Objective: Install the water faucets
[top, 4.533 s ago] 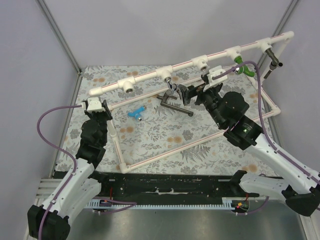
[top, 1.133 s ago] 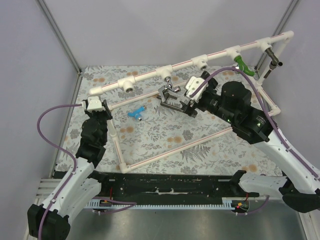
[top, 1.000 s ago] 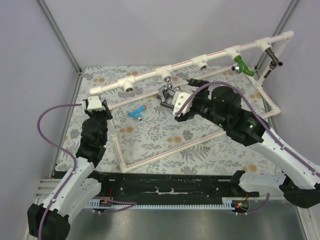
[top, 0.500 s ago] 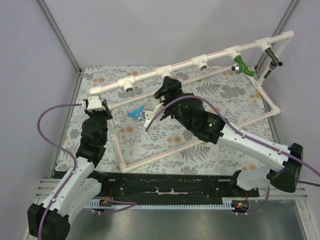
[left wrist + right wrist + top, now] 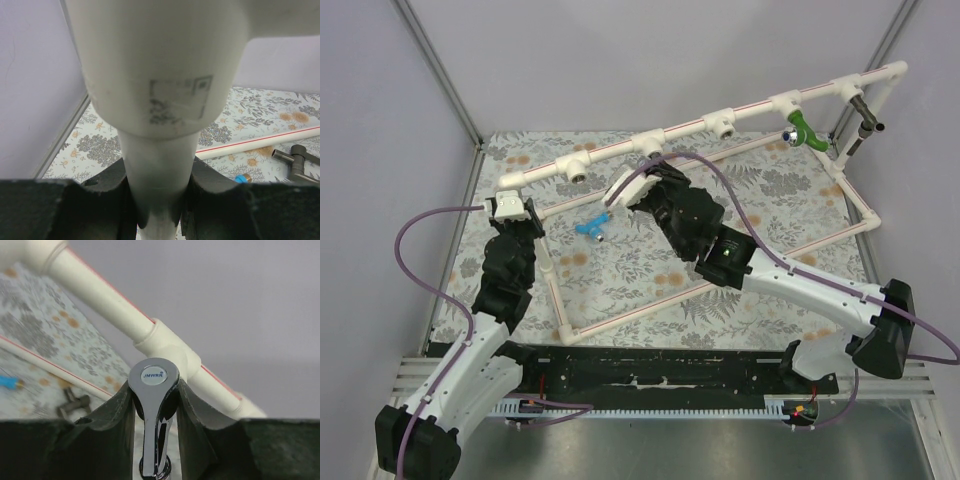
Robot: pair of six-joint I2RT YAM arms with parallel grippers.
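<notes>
My right gripper (image 5: 154, 390) is shut on the shiny silver faucet (image 5: 154, 377), its pads on either side of the flat handle. A white tee fitting (image 5: 172, 347) stands right behind it. From above, that gripper (image 5: 658, 172) sits under the upper pipe (image 5: 610, 150) and hides the silver faucet. The light blue faucet (image 5: 592, 226) lies on the mat. A green faucet (image 5: 802, 130) hangs from the pipe at the right. The dark grey lever faucet (image 5: 297, 157) lies on the mat. My left gripper (image 5: 523, 214) is shut on the frame's white upright (image 5: 157, 165).
The white pipe frame's lower rails (image 5: 650, 305) lie on the flowered mat (image 5: 620, 270). A dark tap (image 5: 865, 118) sits at the frame's far right end. My right arm (image 5: 770, 275) stretches diagonally across the mat. Grey walls close in the left, back and right.
My right gripper swung left from beside the lever faucet, came up under the upper pipe and closed on the silver faucet's handle. The left arm has not moved.
</notes>
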